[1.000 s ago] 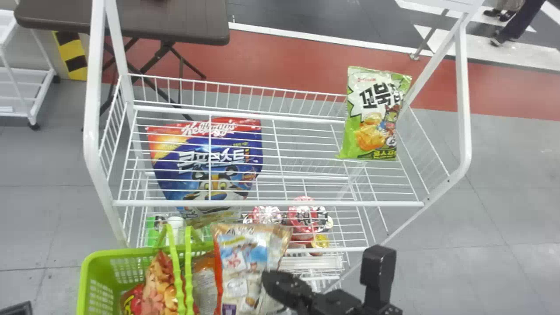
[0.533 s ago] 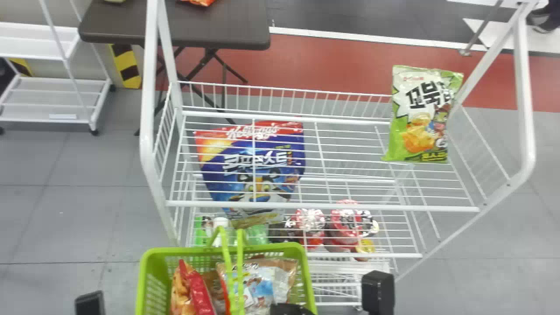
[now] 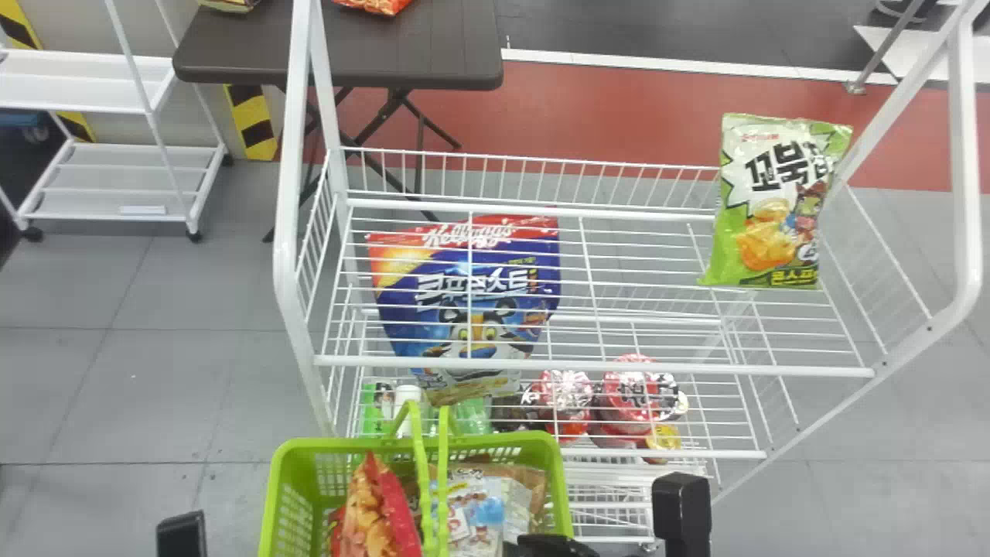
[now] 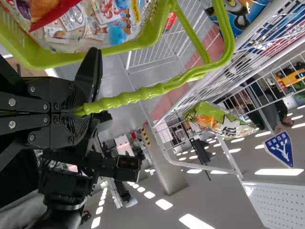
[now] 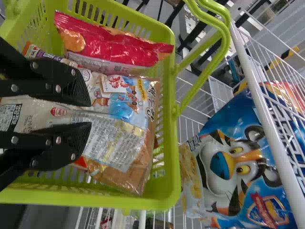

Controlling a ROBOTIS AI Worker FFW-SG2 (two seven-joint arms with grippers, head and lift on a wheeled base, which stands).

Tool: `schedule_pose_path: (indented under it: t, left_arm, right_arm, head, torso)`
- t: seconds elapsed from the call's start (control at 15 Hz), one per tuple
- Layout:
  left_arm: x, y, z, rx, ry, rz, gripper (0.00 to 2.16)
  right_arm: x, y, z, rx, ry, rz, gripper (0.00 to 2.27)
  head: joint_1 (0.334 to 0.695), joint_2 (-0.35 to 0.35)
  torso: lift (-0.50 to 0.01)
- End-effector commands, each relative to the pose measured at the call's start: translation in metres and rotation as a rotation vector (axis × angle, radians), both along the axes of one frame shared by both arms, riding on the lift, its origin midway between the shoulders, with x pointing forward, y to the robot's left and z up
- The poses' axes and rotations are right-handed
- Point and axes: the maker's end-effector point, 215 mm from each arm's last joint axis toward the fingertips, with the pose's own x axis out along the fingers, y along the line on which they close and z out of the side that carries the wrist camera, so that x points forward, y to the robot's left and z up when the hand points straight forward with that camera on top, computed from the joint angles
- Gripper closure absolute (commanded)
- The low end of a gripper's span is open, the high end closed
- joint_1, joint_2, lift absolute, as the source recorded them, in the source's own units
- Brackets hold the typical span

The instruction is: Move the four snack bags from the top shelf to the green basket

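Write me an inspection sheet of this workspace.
Surface: white wire rack, green snack bag at the right end of its top shelf.
Job's things: red bag and pale bag in the green basket; total bag count there cannot be told.
Clutter: blue bag seen through the top shelf's wires; round tubs lower down.
Grippers: left gripper shut on the basket's handle; right gripper open over the bags.
Cables: nothing seen.
Surroundings: dark folding table behind the rack, white cart at left.
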Motion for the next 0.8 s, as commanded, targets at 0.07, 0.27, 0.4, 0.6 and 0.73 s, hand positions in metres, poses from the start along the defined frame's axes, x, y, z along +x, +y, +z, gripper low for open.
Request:
schedule_pose_path:
  t: [0.07, 0.27, 0.4, 0.6, 0.73]
  left_arm:
    - [-0.001, -0.003, 0.000, 0.001, -0.001, -0.007, 1.69]
    - [-0.003, -0.004, -0.001, 0.004, 0.001, -0.010, 1.69]
    - [-0.003, -0.004, -0.001, 0.005, -0.001, -0.015, 1.69]
    - [-0.006, -0.006, -0.001, 0.010, 0.009, -0.038, 1.69]
    - [-0.006, -0.004, -0.002, 0.011, 0.008, -0.040, 1.69]
  right_arm:
    - [0.048, -0.019, 0.062, -0.006, -0.251, -0.063, 0.06]
    - [0.111, -0.057, 0.149, -0.093, -0.613, -0.216, 0.06]
    - [0.148, -0.087, 0.181, -0.183, -0.724, -0.310, 0.06]
    - [0.210, -0.161, 0.178, -0.313, -0.700, -0.438, 0.06]
    - [0.247, -0.218, 0.178, -0.362, -0.659, -0.537, 0.07]
  head:
    - [0.695, -0.163]
    - [0.695, -0.194]
    - [0.695, -0.244]
    - [0.695, -0.295]
    - [0.695, -0.350]
  torso:
    - [0.000]
    - [0.000]
    - [0.000]
    - [0.000]
    - [0.000]
